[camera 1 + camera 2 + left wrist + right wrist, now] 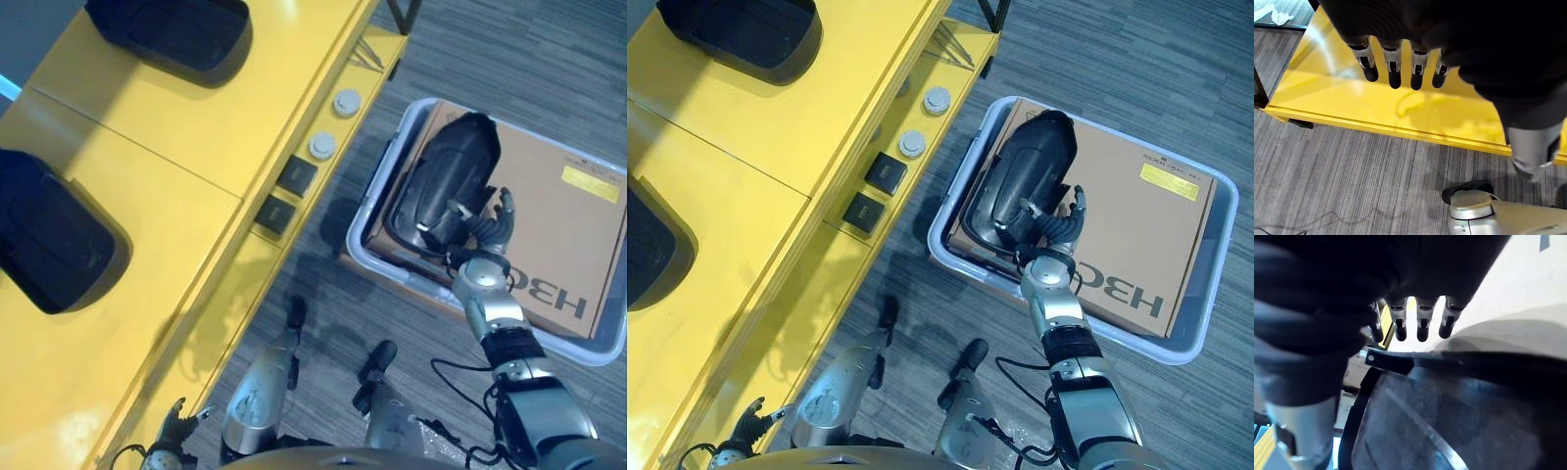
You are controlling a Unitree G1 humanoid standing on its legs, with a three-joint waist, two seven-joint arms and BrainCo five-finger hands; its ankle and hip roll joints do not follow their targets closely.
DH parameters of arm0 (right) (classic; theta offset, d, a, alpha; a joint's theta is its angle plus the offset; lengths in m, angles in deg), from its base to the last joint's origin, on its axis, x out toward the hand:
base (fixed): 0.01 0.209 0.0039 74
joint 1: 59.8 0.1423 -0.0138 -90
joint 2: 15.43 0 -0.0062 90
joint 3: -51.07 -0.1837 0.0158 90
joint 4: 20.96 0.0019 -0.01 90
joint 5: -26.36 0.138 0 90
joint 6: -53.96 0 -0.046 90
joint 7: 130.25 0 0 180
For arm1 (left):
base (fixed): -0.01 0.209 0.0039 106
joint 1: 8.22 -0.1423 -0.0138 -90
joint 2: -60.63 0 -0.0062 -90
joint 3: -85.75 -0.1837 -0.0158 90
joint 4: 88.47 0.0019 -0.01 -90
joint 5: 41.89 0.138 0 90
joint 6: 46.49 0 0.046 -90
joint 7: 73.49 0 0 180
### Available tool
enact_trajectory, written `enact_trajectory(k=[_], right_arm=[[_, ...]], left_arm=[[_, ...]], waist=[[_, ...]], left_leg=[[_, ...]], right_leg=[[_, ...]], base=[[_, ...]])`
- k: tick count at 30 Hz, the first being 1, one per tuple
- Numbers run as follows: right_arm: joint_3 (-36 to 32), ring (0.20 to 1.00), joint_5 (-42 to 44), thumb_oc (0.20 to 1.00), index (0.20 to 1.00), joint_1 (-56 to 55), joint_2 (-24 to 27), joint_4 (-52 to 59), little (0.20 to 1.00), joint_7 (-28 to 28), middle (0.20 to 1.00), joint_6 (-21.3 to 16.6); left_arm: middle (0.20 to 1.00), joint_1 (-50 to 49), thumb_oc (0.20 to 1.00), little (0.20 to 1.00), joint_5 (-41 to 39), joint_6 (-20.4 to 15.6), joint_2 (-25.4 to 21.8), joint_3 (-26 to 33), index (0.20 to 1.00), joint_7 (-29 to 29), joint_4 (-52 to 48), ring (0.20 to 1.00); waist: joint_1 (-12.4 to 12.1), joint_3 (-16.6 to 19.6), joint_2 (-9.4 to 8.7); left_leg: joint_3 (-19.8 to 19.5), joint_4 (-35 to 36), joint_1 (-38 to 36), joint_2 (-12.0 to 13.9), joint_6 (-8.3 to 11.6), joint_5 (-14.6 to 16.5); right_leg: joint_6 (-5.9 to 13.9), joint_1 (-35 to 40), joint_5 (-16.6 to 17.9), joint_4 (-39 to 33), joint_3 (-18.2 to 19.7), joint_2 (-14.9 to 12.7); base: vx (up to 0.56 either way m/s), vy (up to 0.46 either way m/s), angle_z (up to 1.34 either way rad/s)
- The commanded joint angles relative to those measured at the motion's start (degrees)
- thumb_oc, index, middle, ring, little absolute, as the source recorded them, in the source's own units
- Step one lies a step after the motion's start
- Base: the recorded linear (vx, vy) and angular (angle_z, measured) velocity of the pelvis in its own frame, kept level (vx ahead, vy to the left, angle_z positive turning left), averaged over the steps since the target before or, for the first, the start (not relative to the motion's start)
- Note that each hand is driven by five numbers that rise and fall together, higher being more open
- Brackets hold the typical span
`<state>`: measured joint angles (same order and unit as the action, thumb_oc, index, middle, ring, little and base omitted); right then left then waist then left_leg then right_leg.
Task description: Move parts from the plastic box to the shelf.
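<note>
Yellow shelf (pixel 186 147) carries two black parts (pixel 176 34) (pixel 49 240); floor (pixel 509 49) carries plastic box (pixel 364 245).

Three black moulded plastic parts show: one (pixel 1027 176) lies just beside the right hand (pixel 1055 227) on the flat brown cardboard sheet (pixel 1136 230) in the single pale plastic box (pixel 1215 284), and two more (pixel 171 29) (pixel 49 240) rest on the yellow shelf (pixel 196 147), well apart from that hand. Two round white knobs (pixel 346 102) (pixel 322 146) and two square black blocks (pixel 297 175) (pixel 275 213) sit under the shelf's edge, between it and the hand.
</note>
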<state>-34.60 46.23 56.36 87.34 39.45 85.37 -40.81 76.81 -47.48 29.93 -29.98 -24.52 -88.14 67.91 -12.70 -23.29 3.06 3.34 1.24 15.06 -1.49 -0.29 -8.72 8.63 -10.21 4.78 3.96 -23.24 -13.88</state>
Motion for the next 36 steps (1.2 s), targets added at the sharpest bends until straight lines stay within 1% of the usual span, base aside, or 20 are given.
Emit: enact_trajectory(k=[1, 5, 6, 8, 14, 19, 22, 24, 26, 27, 30, 31, 32, 36], right_arm=[[1.4, 1.000, -2.8, 1.000, 1.000, -1.1, 2.9, 4.7, 1.000, 1.1, 1.000, -0.6], [2.0, 1.000, -1.8, 1.000, 1.000, -1.3, 2.8, 4.4, 1.000, 0.7, 1.000, 0.2], [2.4, 1.000, -1.9, 1.000, 1.000, -1.3, 2.6, 4.2, 1.000, 0.3, 1.000, 1.0], [3.6, 1.000, -3.1, 1.000, 1.000, -1.4, 2.5, 2.7, 1.000, -1.1, 1.000, 3.8], [6.4, 1.000, -6.7, 1.000, 1.000, 0.3, 3.3, -2.2, 1.000, -1.7, 1.000, 4.5], [8.9, 1.000, -10.2, 1.000, 1.000, 2.4, 4.8, -6.6, 1.000, -2.0, 1.000, 6.3], [10.2, 1.000, -11.2, 1.000, 1.000, 3.9, 7.2, -11.4, 1.000, -1.4, 1.000, 7.6], [10.5, 1.000, -11.4, 1.000, 1.000, 4.3, 8.0, -13.4, 1.000, -1.2, 1.000, 7.8], [11.1, 1.000, -9.8, 1.000, 1.000, 4.6, 8.7, -16.5, 1.000, -0.4, 1.000, 8.1], [11.3, 1.000, -8.5, 1.000, 1.000, 4.6, 8.7, -18.4, 1.000, -0.2, 1.000, 7.4], [11.1, 1.000, -6.6, 1.000, 1.000, 4.3, 8.3, -20.3, 1.000, 0.1, 1.000, 7.1], [11.1, 0.573, -6.1, 0.573, 0.573, 4.2, 8.2, -21.0, 0.573, 0.1, 0.573, 7.0], [11.1, 0.200, -5.5, 0.200, 0.200, 4.2, 8.0, -21.7, 0.200, 0.0, 0.200, 6.7], [11.1, 0.200, -5.0, 0.200, 0.200, 4.2, 7.4, -22.6, 0.200, 0.1, 0.200, 5.0]], left_arm=[[1.000, -0.4, 1.000, 1.000, -1.4, 0.8, -0.2, -0.3, 1.000, -0.5, 2.1, 1.000], [1.000, -0.4, 1.000, 1.000, -1.6, 1.2, -0.3, -0.2, 1.000, -0.3, 2.2, 1.000], [1.000, -0.3, 1.000, 1.000, -1.5, 1.2, -0.3, -0.2, 1.000, -0.1, 2.2, 1.000], [1.000, 0.2, 1.000, 1.000, -1.9, 1.7, -0.4, -0.3, 1.000, -0.1, 1.9, 1.000], [1.000, 1.0, 1.000, 1.000, -2.2, 1.9, -0.6, -0.9, 1.000, -0.1, 1.8, 1.000], [1.000, 1.5, 1.000, 1.000, -2.5, 2.0, -1.0, -1.6, 1.000, 0.1, 1.4, 1.000], [1.000, 1.8, 1.000, 1.000, -3.4, 2.0, -1.6, -2.2, 1.000, 0.1, 1.2, 1.000], [1.000, 1.9, 1.000, 1.000, -3.6, 2.0, -2.0, -2.4, 1.000, 0.3, 1.0, 1.000], [1.000, 2.2, 1.000, 1.000, -4.0, 1.9, -2.4, -2.8, 1.000, 0.5, 0.8, 1.000], [1.000, 2.3, 1.000, 1.000, -4.3, 1.8, -2.5, -3.2, 1.000, 0.6, 0.7, 1.000], [1.000, 2.5, 1.000, 1.000, -4.8, 1.7, -2.5, -3.8, 1.000, 0.4, 0.4, 1.000], [1.000, 2.6, 1.000, 1.000, -4.8, 1.8, -2.5, -3.9, 1.000, 0.3, 0.4, 1.000], [1.000, 2.8, 1.000, 1.000, -4.8, 1.8, -2.3, -4.2, 1.000, 0.1, 0.4, 1.000], [1.000, 2.8, 1.000, 1.000, -4.6, 1.5, -2.2, -4.5, 1.000, -0.2, 0.4, 1.000]], waist=[[-0.4, 2.1, -0.92], [-0.3, 2.2, -1.06], [-0.3, 2.2, -1.13], [-0.4, 2.0, -1.27], [-1.0, 1.5, -1.39], [-1.6, 1.1, -1.30], [-2.1, 0.8, -1.51], [-2.3, 0.7, -1.54], [-2.6, 0.5, -1.55], [-2.7, 0.3, -1.52], [-2.9, 0.1, -1.42], [-2.9, 0.0, -1.43], [-2.9, -0.1, -1.40], [-3.1, -0.1, -1.24]], left_leg=[[0.1, -1.4, 1.7, 2.3, 2.40, 4.6], [0.2, -1.6, 1.7, 2.4, 2.37, 4.7], [0.2, -1.7, 1.8, 2.4, 2.36, 4.7], [0.1, -1.9, 2.1, 2.4, 2.33, 4.6], [-0.4, -2.6, 3.0, 2.2, 2.29, 4.7], [-0.7, -2.9, 3.7, 2.0, 2.18, 4.6], [-1.0, -3.3, 4.3, 1.9, 2.12, 4.6], [-1.2, -3.4, 4.6, 1.8, 2.10, 4.6], [-1.5, -3.4, 4.8, 1.7, 2.02, 4.5], [-1.6, -3.5, 5.0, 1.7, 1.99, 4.5], [-1.9, -3.5, 5.2, 1.5, 1.88, 4.5], [-2.0, -3.5, 5.3, 1.4, 1.84, 4.5], [-2.1, -3.7, 5.4, 1.4, 1.82, 4.6], [-2.2, -3.7, 5.4, 1.2, 1.77, 4.6]], right_leg=[[2.26, -2.1, -2.1, 1.5, 3.2, -2.1], [2.27, -2.2, -2.1, 1.6, 3.3, -2.1], [2.24, -2.2, -2.0, 1.7, 3.3, -2.1], [2.17, -2.6, -2.0, 2.0, 3.5, -2.1], [2.10, -3.3, -1.9, 2.4, 3.4, -2.2], [2.04, -4.1, -1.9, 2.9, 3.4, -2.3], [2.03, -4.6, -1.9, 3.3, 3.3, -2.2], [2.08, -4.9, -1.9, 3.5, 3.2, -2.2], [2.13, -5.1, -1.8, 3.7, 3.1, -2.2], [2.17, -5.4, -1.8, 3.9, 3.1, -2.2], [2.15, -5.7, -1.8, 4.0, 3.0, -2.2], [2.11, -5.7, -1.8, 4.1, 3.0, -2.2], [2.06, -5.8, -1.8, 4.2, 3.0, -2.2], [1.99, -5.9, -1.9, 4.3, 3.1, -2.2]], base=[[0.00, 0.000, 0.00], [0.00, 0.000, 0.00], [0.00, 0.000, 0.00], [0.00, 0.000, 0.00], [0.00, 0.001, 0.01], [0.00, 0.003, 0.01], [-0.01, 0.000, 0.03], [-0.01, -0.006, 0.07], [-0.01, -0.013, 0.08], [-0.02, -0.007, 0.09], [-0.01, -0.006, 0.06], [-0.01, -0.010, 0.06], [-0.01, -0.011, 0.06], [-0.01, -0.007, 0.06]])
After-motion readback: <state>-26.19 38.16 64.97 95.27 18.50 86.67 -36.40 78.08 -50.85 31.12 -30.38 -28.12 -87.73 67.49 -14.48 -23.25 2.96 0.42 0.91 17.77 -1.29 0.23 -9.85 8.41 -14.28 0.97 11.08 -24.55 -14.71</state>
